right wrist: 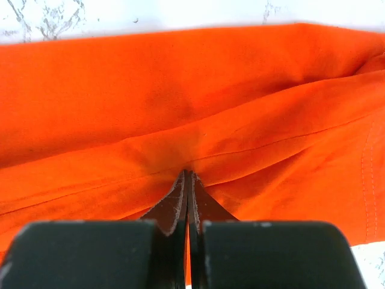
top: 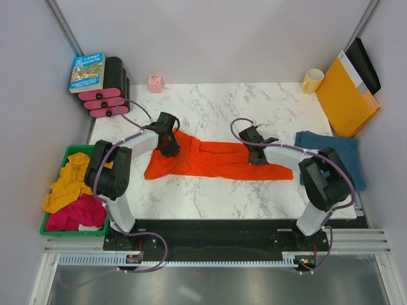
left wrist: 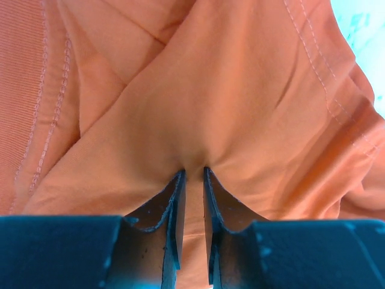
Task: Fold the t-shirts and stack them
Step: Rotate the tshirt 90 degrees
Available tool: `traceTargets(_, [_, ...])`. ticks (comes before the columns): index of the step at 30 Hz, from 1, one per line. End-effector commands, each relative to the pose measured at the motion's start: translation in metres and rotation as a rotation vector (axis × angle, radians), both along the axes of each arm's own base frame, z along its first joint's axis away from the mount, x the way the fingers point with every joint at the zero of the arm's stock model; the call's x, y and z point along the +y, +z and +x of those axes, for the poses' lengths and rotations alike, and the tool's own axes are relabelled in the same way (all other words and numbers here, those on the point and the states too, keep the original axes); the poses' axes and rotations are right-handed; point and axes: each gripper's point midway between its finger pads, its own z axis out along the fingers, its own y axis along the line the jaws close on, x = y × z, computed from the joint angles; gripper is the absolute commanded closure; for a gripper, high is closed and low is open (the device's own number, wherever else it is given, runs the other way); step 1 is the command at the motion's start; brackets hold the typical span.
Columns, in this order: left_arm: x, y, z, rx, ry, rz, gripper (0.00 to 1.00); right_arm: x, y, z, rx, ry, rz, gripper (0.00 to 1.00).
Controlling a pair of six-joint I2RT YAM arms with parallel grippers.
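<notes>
Folding step: left gripper (left wrist: 192, 176) and right gripper (right wrist: 188, 176) both clamped on orange-red t-shirt (top: 216, 162) beside blue t-shirt (top: 334, 149); I'd next lift both evenly.

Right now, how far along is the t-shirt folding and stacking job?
Done: the blue t-shirt lies folded at the right edge of the table. In hand: the orange-red t-shirt lies in a long band across the middle, with the left hand and right hand each pinching it. Left: finish folding it and stack it with the blue one. The green bin holds more cloth; whether it is shirts I cannot tell.
</notes>
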Motion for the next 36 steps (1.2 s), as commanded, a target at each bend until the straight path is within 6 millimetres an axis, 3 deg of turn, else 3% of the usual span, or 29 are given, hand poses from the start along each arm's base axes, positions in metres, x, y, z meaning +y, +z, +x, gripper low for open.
traceTargets(1, [0.012, -0.026, -0.007, 0.108, 0.024, 0.07, 0.76, 0.01, -0.02, -0.017, 0.086, 0.011, 0.055, 1.0])
traceTargets(3, [0.013, -0.031, -0.004, 0.127, 0.02, 0.083, 0.76, 0.017, -0.026, -0.027, 0.13, 0.024, 0.1, 1.0])
traceTargets(6, [0.005, -0.026, 0.016, 0.112, -0.023, 0.076, 0.75, 0.03, -0.031, -0.045, 0.175, 0.064, 0.156, 1.0])
traceTargets(11, [-0.022, -0.023, 0.054, 0.129, -0.094, 0.019, 0.75, 0.046, -0.031, -0.078, 0.212, 0.12, 0.182, 1.0])
traceTargets(15, [-0.043, -0.019, 0.083, 0.126, -0.145, -0.022, 0.76, 0.066, -0.025, -0.103, 0.223, 0.166, 0.223, 1.0])
traceTargets(16, [-0.048, -0.007, 0.099, 0.087, -0.15, -0.029, 0.76, 0.07, -0.024, -0.108, 0.229, 0.173, 0.236, 1.0])
traceTargets(18, [-0.049, -0.019, 0.104, 0.119, -0.163, -0.013, 0.76, 0.078, -0.021, -0.118, 0.24, 0.187, 0.258, 1.0])
traceTargets(19, [-0.055, -0.004, 0.122, 0.07, -0.172, -0.024, 0.76, 0.083, -0.021, -0.123, 0.253, 0.199, 0.275, 1.0])
traceTargets(20, [-0.055, -0.019, 0.12, 0.119, -0.177, -0.014, 0.76, 0.085, -0.019, -0.127, 0.263, 0.202, 0.279, 1.0])
traceTargets(22, [-0.066, -0.004, 0.141, 0.069, -0.196, -0.048, 0.76, 0.094, -0.015, -0.134, 0.272, 0.232, 0.294, 1.0])
traceTargets(25, [-0.082, -0.001, 0.153, 0.057, -0.214, -0.109, 0.76, 0.113, -0.009, -0.147, 0.307, 0.3, 0.337, 1.0])
traceTargets(29, [-0.1, 0.002, 0.161, 0.04, -0.239, -0.18, 0.76, 0.154, 0.009, -0.158, 0.341, 0.479, 0.382, 1.0])
traceTargets(32, [-0.118, 0.012, 0.166, 0.012, -0.289, -0.24, 0.76, 0.179, 0.01, -0.168, 0.397, 0.6, 0.42, 1.0])
traceTargets(36, [-0.136, 0.034, 0.179, -0.071, -0.363, -0.315, 0.74, 0.206, 0.021, -0.158, 0.367, 0.716, 0.471, 0.99])
